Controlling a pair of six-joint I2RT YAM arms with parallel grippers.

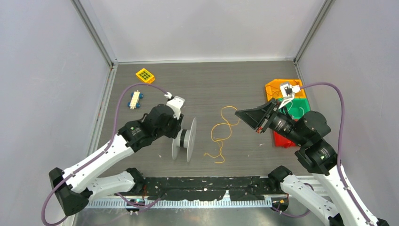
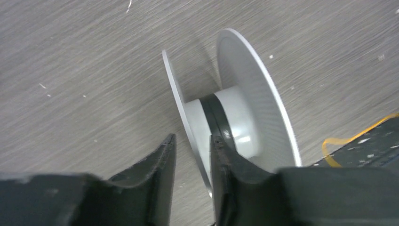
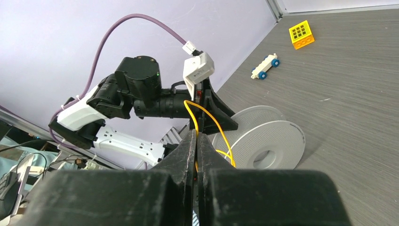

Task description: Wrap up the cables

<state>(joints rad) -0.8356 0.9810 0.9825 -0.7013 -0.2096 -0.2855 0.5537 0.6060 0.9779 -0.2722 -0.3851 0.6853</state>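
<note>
Yellow cable is pinched at one end by the right pincer, fingers clenched flat together on it. The rest trails in loose curls on the table, just ahead of that pincer, in the gap between it and the white spool. None of it is on the spool as far as I can see, so I'd call this the very start: end picked up, winding not begun.

The left pincer is at the spool, which stands on edge. Its jaws are parted and straddle one flange. The flange sits against one finger and bare tabletop shows on the other side, so released rather than biting, I reckon.

Next move, my guess: the right pincer has to carry the end across to the hub between the flanges. The left one needs a proper bite first or the reel could roll. That wire looks thin and springy, so it could slip.

Surface is grey wood-grain, a bit flecked, with a black tape strip behind both pincers. Pale lilac walls enclose it. Out beyond the left pincer are a yellow block and a little toy car, and behind the right one are coloured trays.
</note>
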